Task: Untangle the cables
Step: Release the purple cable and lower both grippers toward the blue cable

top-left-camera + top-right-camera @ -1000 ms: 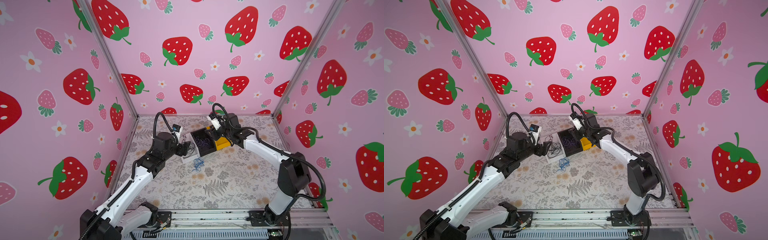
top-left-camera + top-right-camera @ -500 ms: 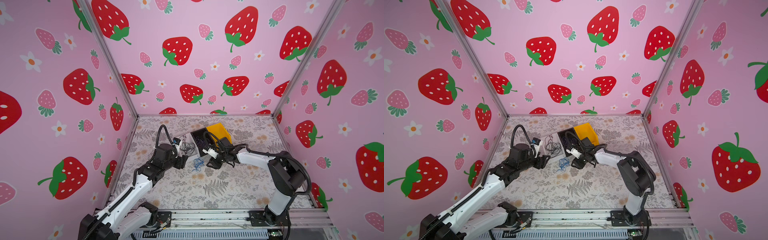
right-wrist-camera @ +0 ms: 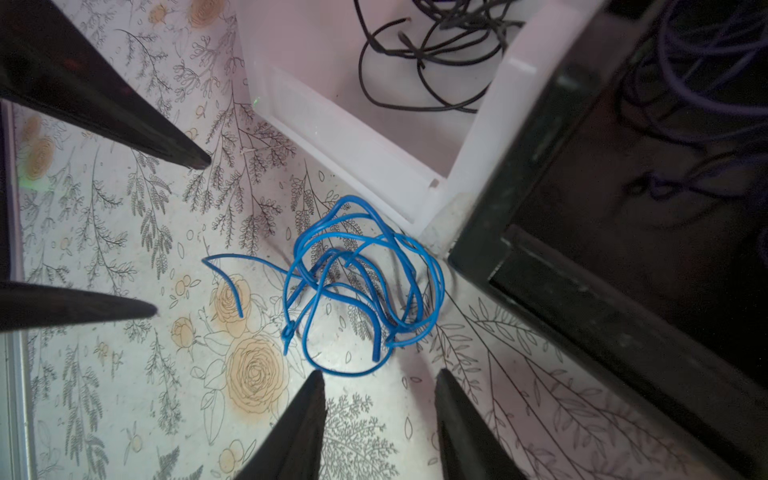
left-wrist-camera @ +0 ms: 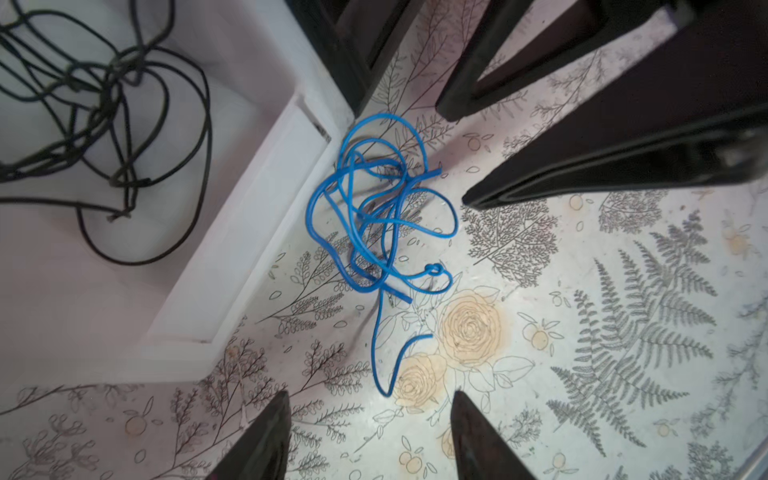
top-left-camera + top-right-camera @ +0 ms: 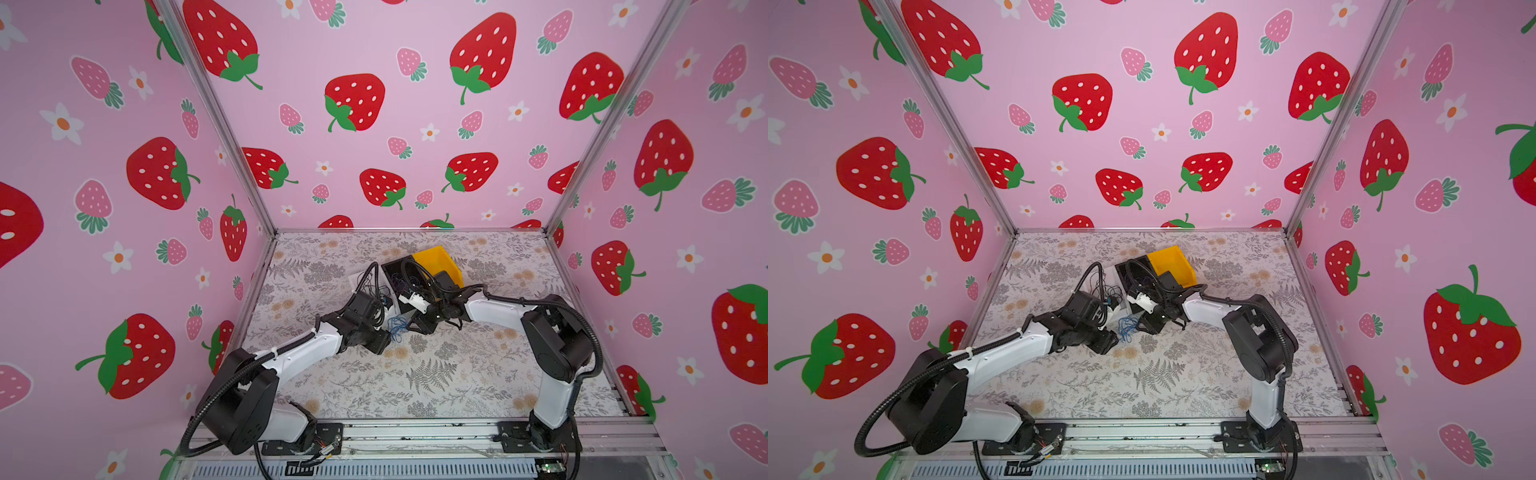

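Blue cable [image 4: 374, 220] is bunched near the table [image 5: 457, 374] middle, between both grippers | its loose tail is pointed at left gripper [image 4: 370, 415], spread, empty | right gripper [image 3: 380, 399], spread, empty, just beside the bunch

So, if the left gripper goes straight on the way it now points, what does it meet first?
Most likely the tangled thin blue cable lying on the floral table cover, its loose end first; depth is unclear.

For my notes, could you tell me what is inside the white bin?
Thin black cables, loosely tangled, lie in the white bin; the left arm hides part of its floor from above.
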`<action>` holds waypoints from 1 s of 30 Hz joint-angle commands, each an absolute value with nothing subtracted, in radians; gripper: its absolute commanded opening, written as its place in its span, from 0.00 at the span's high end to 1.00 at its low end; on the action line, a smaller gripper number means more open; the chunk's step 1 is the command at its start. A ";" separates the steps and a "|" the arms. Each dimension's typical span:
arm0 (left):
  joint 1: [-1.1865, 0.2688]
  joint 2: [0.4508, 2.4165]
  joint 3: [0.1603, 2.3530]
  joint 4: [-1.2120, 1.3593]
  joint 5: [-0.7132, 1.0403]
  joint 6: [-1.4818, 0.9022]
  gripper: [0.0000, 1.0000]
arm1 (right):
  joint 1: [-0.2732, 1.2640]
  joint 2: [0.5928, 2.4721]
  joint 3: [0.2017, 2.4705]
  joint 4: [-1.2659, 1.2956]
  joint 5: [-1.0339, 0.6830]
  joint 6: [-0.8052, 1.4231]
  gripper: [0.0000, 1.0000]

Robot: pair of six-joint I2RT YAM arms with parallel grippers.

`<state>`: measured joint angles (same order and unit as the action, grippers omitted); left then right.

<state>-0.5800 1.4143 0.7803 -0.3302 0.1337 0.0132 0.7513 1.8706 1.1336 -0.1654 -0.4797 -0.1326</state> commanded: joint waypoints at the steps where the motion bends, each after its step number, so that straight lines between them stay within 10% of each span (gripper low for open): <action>1: -0.593 1.462 0.850 -0.390 0.105 0.052 0.37 | 0.744 1.840 1.145 -0.192 -0.502 -0.167 0.54; 19: -0.620 1.634 0.959 -0.474 0.113 0.012 0.58 | 0.744 1.656 0.948 -0.082 -0.515 -0.123 0.58; 30: -0.655 1.577 0.906 -0.381 0.103 -0.039 0.97 | 0.784 1.610 0.873 -0.014 -0.445 -0.140 0.59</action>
